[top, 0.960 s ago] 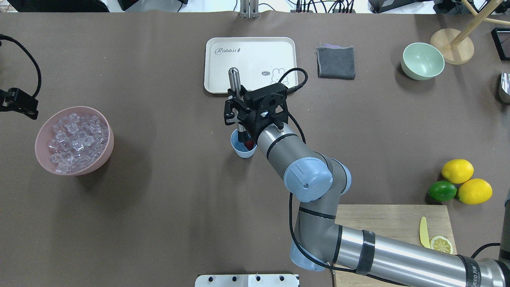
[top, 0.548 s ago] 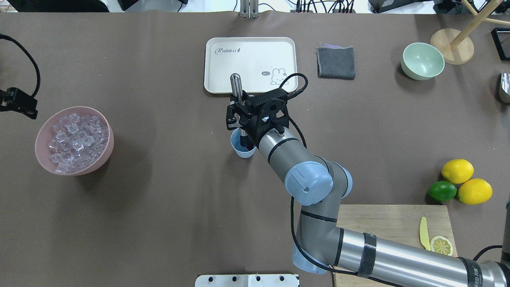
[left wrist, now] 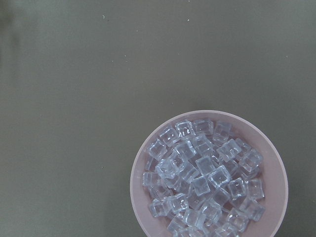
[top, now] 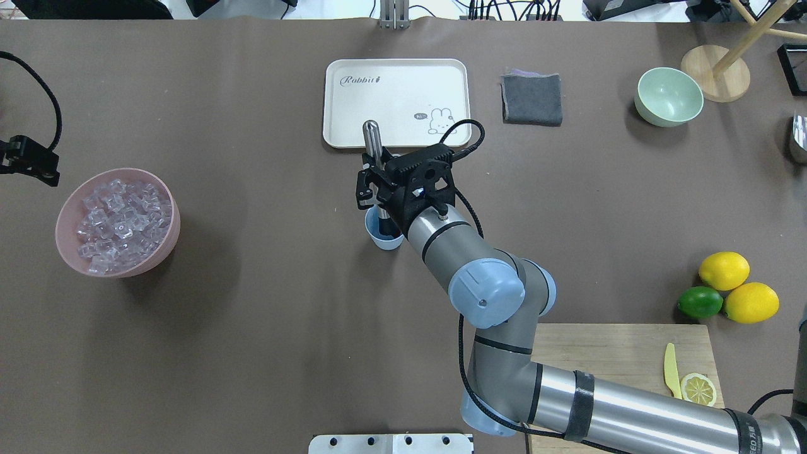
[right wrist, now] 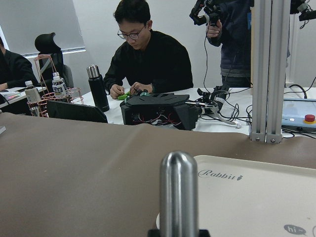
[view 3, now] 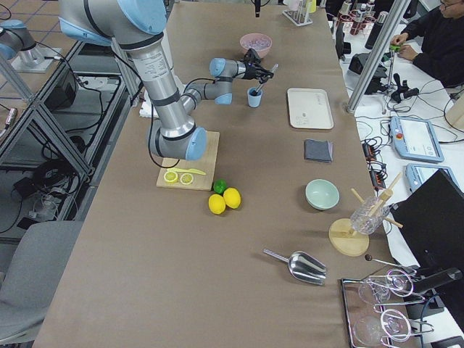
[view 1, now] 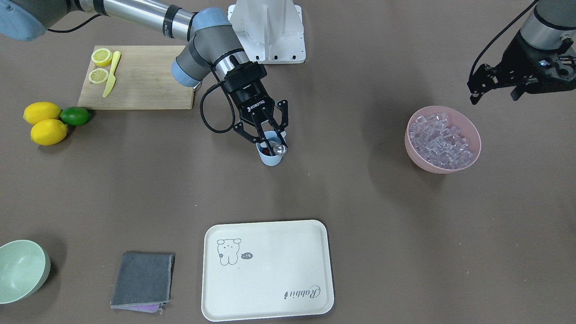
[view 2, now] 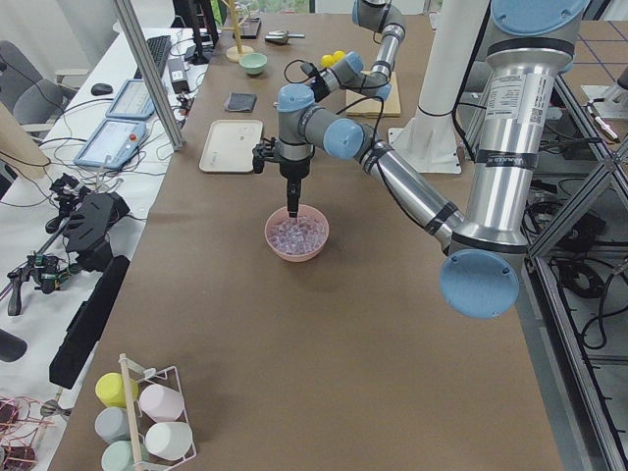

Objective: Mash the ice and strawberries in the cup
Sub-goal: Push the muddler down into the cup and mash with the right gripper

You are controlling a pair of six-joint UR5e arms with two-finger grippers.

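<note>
"Rabbit" tray (top: pixel 397 82), "ROBOTIQ" right tool (view 1: pixel 269 140), gripping muddler (top: pixel 371 135)

From my desk, the right arm (top: pixel 630 403) is silver tubing with pale-blue joint caps (top: pixel 485 293), a black band (top: pixel 583 397) and a looping black cable (top: pixel 463 353). The black right gripper (view 1: pixel 268 140) reads ROBOTIQ in white. At two o'clock facing the robot, the left gripper (view 1: pixel 492 92) is black below a grey wrist
</note>
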